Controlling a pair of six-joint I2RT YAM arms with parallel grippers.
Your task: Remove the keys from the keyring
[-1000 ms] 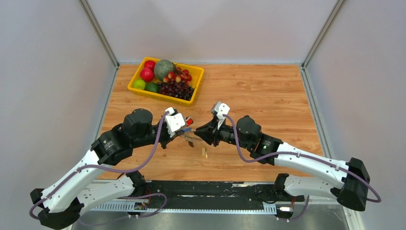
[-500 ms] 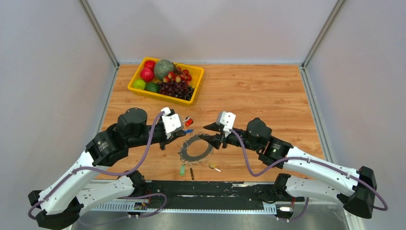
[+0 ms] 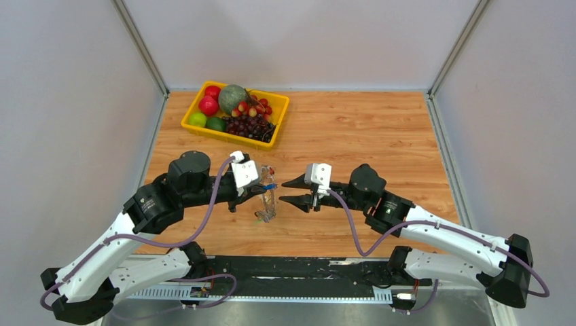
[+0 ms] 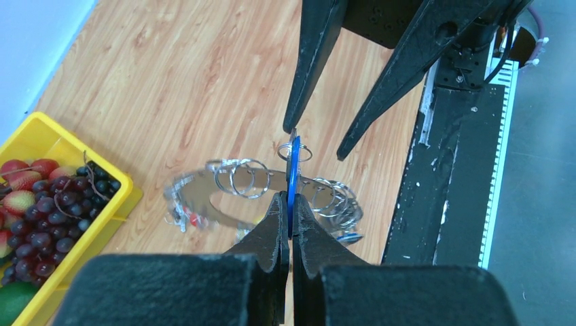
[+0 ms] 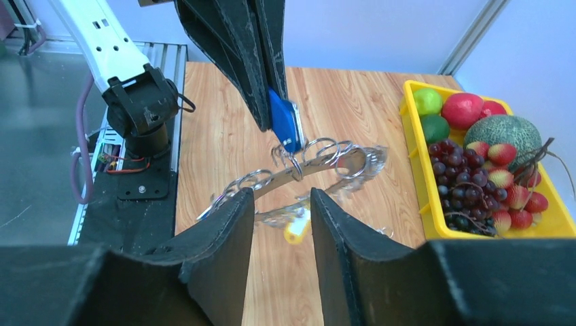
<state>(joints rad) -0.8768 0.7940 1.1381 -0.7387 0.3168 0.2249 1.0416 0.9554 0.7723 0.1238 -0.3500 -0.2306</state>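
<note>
Blue key [image 4: 292, 178] pinched in left hand [image 4: 290, 201] — keyring [image 5: 309, 168] blurred, other keys [image 5: 297, 233] indistinct.

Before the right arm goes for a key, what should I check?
1. Left gripper shut on blue key: ok.
2. Keyring hangs from blue key: ok.
3. Keyring steady: not ok, it shows blurred.
4. Right gripper open and empty: ok.
5. Right gripper faces keyring, not touching: ok.
6. Yellow key on the keyring or loose: cannot tell, blurred.
</note>
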